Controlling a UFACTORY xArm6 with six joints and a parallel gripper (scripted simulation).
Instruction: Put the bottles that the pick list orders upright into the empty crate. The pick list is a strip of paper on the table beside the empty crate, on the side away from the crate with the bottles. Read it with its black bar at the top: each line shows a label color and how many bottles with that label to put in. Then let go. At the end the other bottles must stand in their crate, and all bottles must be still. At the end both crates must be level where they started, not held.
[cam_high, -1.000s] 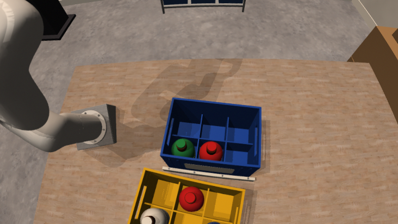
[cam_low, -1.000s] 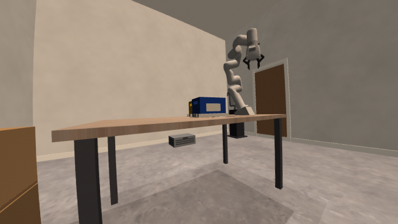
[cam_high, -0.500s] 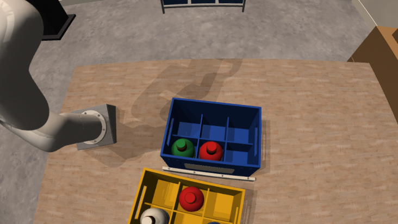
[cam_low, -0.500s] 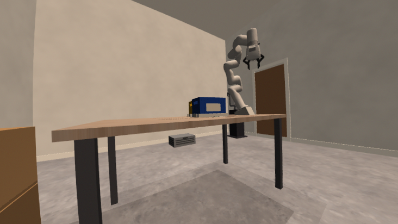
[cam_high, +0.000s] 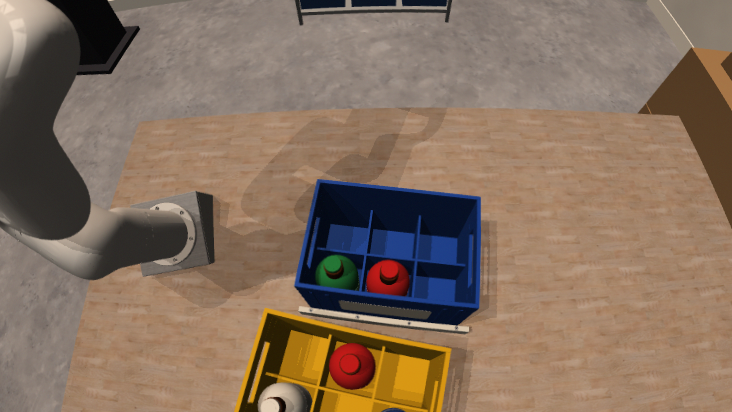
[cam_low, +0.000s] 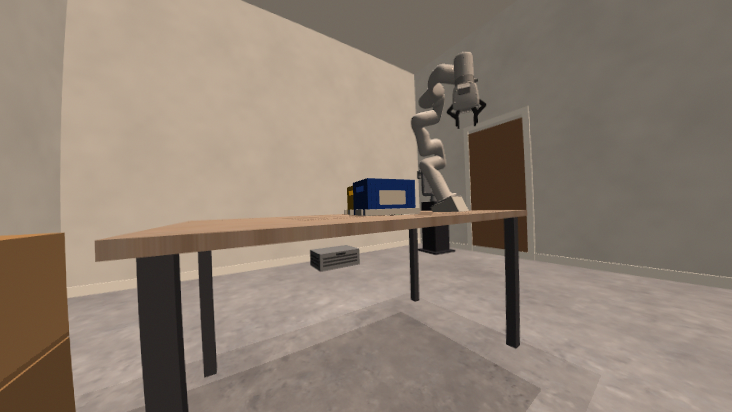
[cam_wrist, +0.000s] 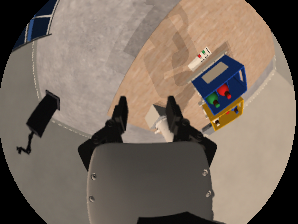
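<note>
The blue crate (cam_high: 391, 250) holds a green-capped bottle (cam_high: 336, 271) and a red-capped bottle (cam_high: 388, 276), both upright in its near row; its other cells are empty. The yellow crate at the front holds a red bottle (cam_high: 351, 364), a white bottle (cam_high: 283, 399) and a blue one (cam_high: 393, 409) cut off by the frame edge. The pick list (cam_wrist: 202, 56) is a small white strip beyond the blue crate in the wrist view; its marks are too small to read. My gripper (cam_low: 466, 118) (cam_wrist: 146, 103) is raised high above the arm's base, far from both crates, open and empty.
A pale bar (cam_high: 384, 319) lies on the table between the two crates. The arm's base (cam_high: 174, 235) stands on the table left of the blue crate. A brown cabinet (cam_high: 691, 97) stands off the table's far right.
</note>
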